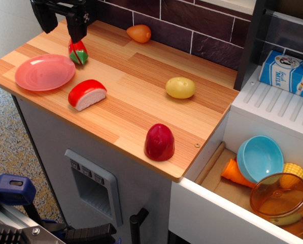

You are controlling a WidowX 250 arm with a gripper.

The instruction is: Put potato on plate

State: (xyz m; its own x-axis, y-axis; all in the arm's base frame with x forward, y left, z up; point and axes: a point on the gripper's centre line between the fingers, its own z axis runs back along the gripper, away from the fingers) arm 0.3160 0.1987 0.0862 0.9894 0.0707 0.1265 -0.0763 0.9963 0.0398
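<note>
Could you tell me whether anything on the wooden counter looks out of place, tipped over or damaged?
Nothing stands out: the potato lies whole on the counter, apart from the empty pink plate.

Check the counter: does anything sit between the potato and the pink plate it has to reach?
Yes. The red and white toy lies roughly on the straight line from the potato to the plate, close to the plate's right edge. The gripper hangs at the back left, above a red and green toy.
</note>
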